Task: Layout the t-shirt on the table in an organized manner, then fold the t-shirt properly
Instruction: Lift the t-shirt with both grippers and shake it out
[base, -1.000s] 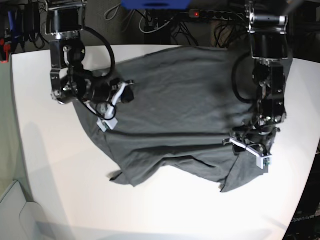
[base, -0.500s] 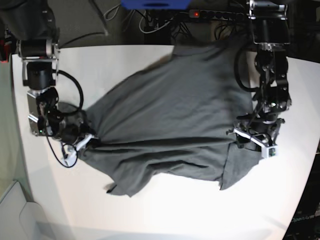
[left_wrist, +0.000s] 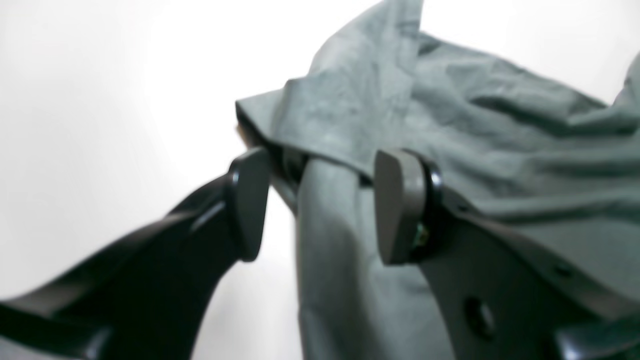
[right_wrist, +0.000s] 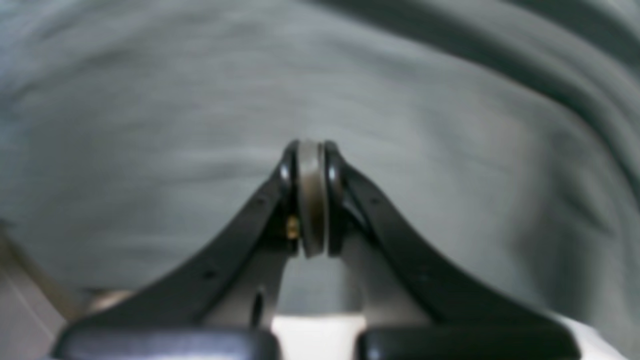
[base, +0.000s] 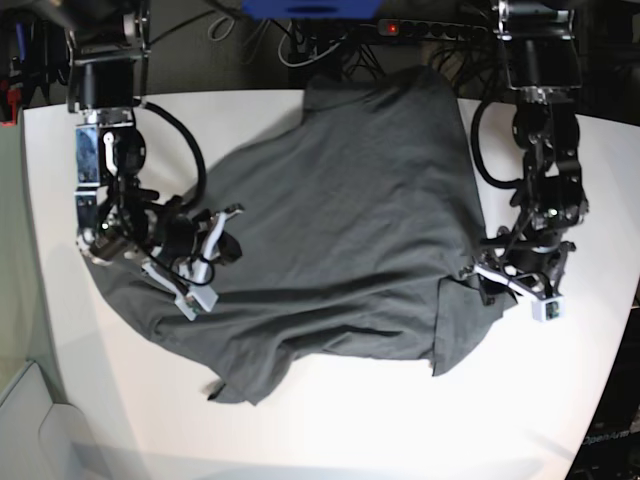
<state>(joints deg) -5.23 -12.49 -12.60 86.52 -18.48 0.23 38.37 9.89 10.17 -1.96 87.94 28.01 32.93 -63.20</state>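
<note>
The dark grey t-shirt (base: 340, 200) lies wrinkled across the white table (base: 350, 420), with one end reaching the back edge. In the base view my right gripper (base: 190, 285) is above the shirt's left part. The right wrist view shows this gripper (right_wrist: 311, 147) shut and empty above the t-shirt (right_wrist: 150, 100), which fills the frame. My left gripper (base: 520, 295) rests at the shirt's right hem. In the left wrist view it (left_wrist: 322, 205) stands open, and a rolled fold of the t-shirt (left_wrist: 500, 125) hangs between its fingers (left_wrist: 247, 210) over bare table (left_wrist: 100, 100).
Cables and a power strip (base: 400, 28) run behind the table's back edge, beside a blue object (base: 310, 8). The table's right edge (base: 625, 300) is close to my left arm. A pale surface (base: 20, 420) lies past the front left corner.
My right gripper has moved from the shirt's far left edge back towards the middle. The shirt's left part now spreads farther left. The left gripper has barely moved.
</note>
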